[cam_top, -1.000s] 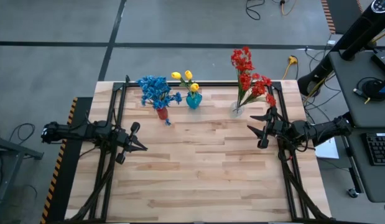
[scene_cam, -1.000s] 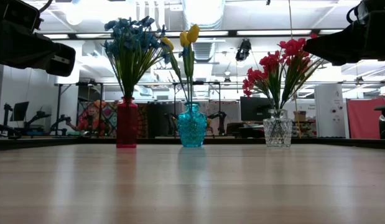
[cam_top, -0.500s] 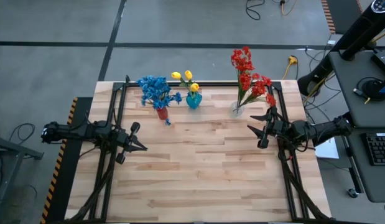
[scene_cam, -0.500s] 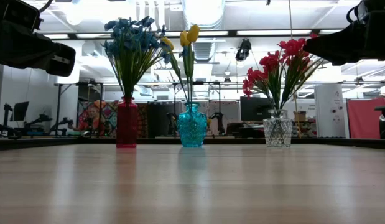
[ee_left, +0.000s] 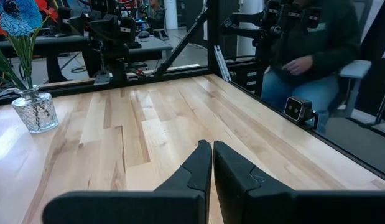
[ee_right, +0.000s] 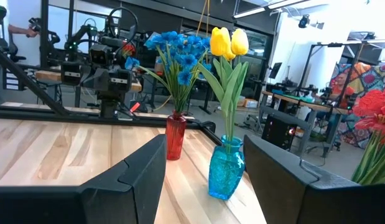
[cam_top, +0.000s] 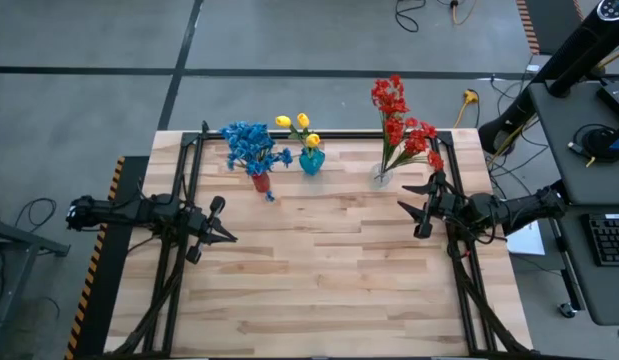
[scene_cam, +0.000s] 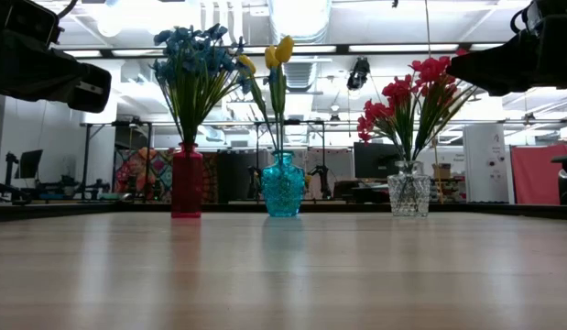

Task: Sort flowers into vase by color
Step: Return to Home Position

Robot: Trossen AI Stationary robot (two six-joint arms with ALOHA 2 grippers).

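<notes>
Likely light, floppy flowers [cam_top: 251,146]; best pinched low on thin stem [scene_cam: 188,124]. Closed left jaws, open right jaws, well apart from blue vase [cam_top: 311,161].

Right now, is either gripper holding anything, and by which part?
Nothing is held. The left gripper is shut and empty, the right gripper open and empty; the blue flowers, yellow flowers and red flowers are free of both.

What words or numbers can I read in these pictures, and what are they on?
No readable text anywhere.
The red vase, blue vase and clear vase: no labels.
The left gripper and right gripper: no lettering in view.
The yellow-and-black warning stripes by the left edge of the table: a sign only, no words.
</notes>
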